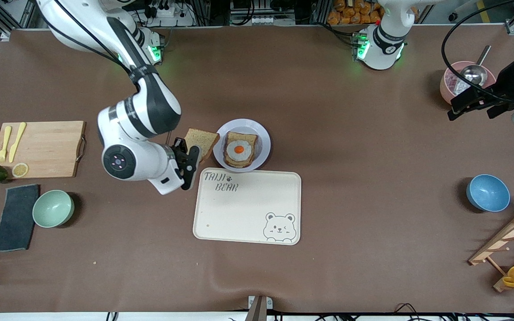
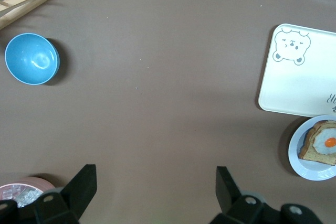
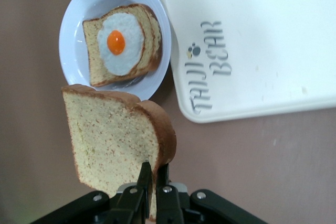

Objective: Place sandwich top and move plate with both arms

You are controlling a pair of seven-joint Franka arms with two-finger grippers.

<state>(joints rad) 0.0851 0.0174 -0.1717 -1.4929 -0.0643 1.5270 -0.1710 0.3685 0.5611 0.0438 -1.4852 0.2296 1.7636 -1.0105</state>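
One corner pinch is all the right gripper (image 3: 152, 179) has on the sandwich top (image 1: 201, 141), beside the plate (image 1: 263, 139), so it could twist loose. Left gripper (image 2: 153, 190) waits spread wide.

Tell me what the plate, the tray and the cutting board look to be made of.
Plate: probably glazed ceramic or melamine; smooth pale lavender-white face with a soft sheen. Tray: likely matte plastic; flat cream surface, printed bear and lettering, rounded moulded corners. Cutting board: wood, unvarnished-looking, with visible grain and a metal handle.

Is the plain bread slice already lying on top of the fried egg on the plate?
No: the right gripper holds the sandwich top by its edge beside the plate, leaving the egg uncovered.
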